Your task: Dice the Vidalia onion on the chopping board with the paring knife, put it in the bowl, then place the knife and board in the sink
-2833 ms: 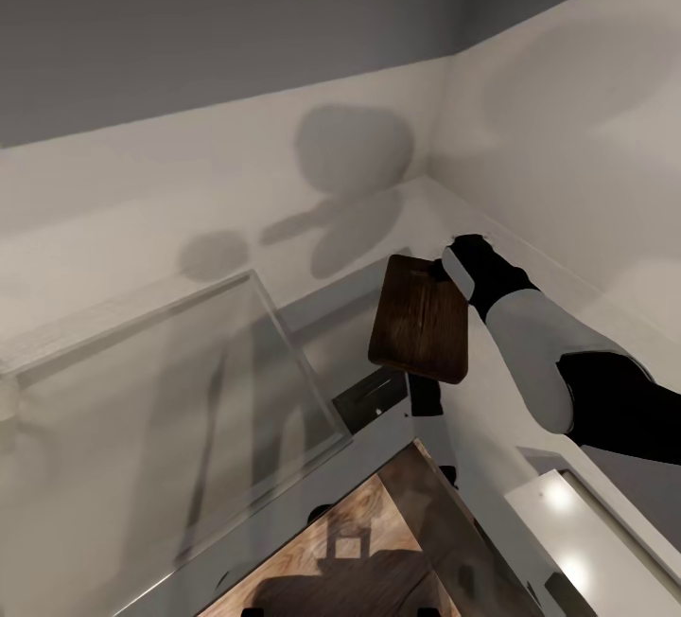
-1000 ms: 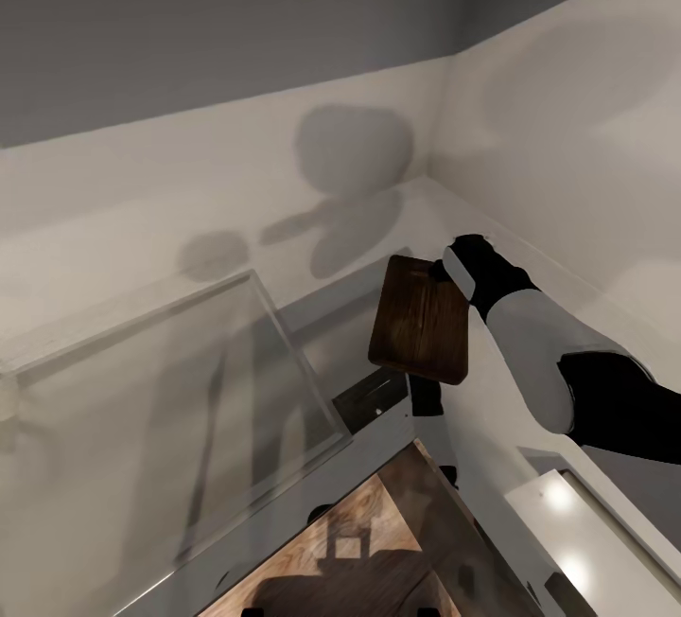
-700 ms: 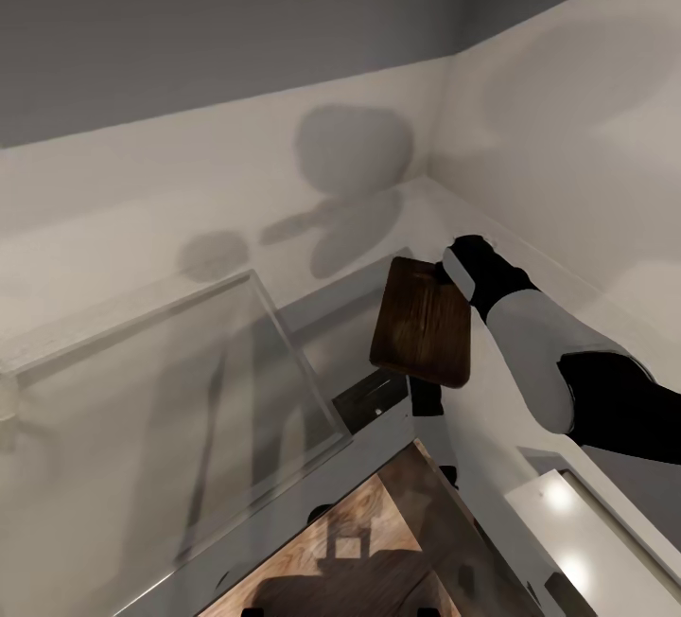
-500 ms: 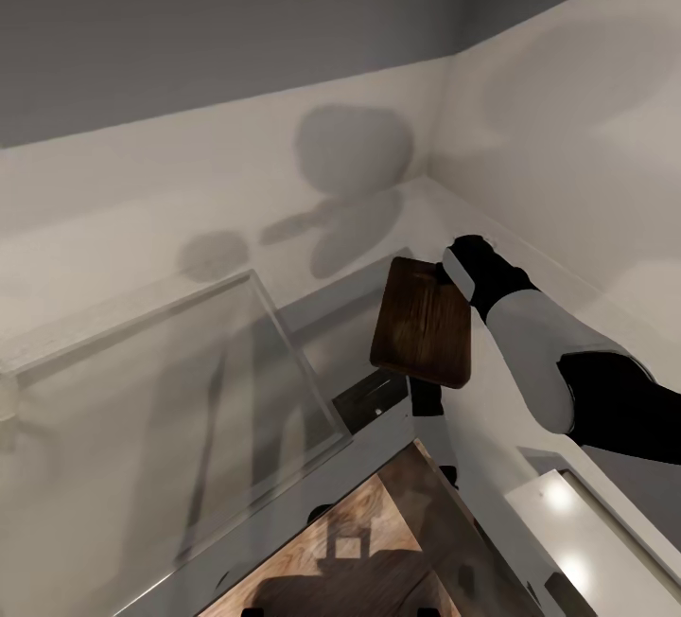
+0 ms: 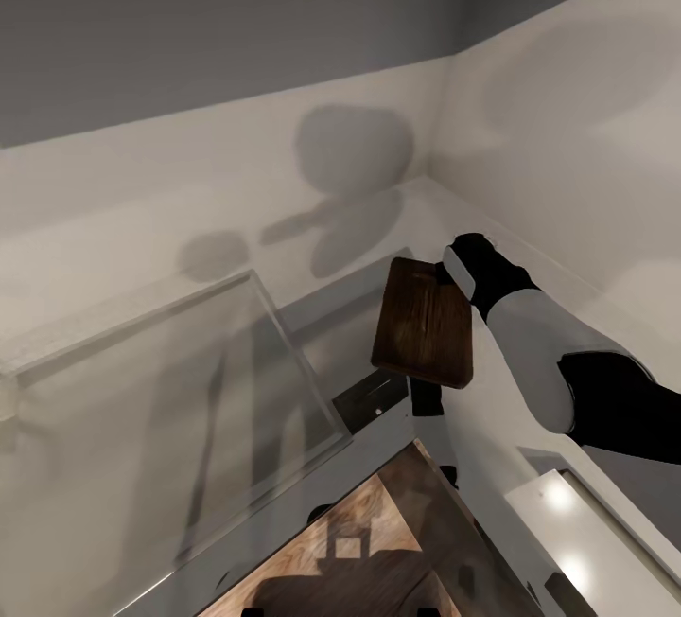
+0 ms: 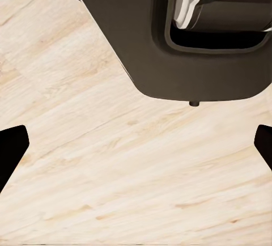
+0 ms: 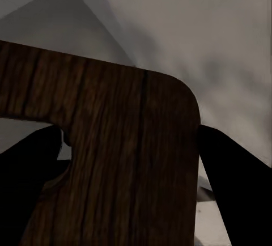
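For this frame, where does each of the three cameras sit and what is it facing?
Head view: on the robot's head, looking down at the countertop corner; the right arm holds the chopping board aloft.
Left wrist view: on the left arm, facing the plank floor; the open left pincer and the dark robot base show.
Right wrist view: on the right arm, facing down at the countertop; the right pincer grips the board.
Shared: head and right wrist views both show the board.

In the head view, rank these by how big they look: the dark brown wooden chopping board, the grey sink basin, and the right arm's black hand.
1. The matte grey rectangular sink basin, by far the largest.
2. The dark brown wooden chopping board.
3. The black right hand, smallest, though the board hides part of it.

The board is held up nearer the camera, so it looks larger than it is.
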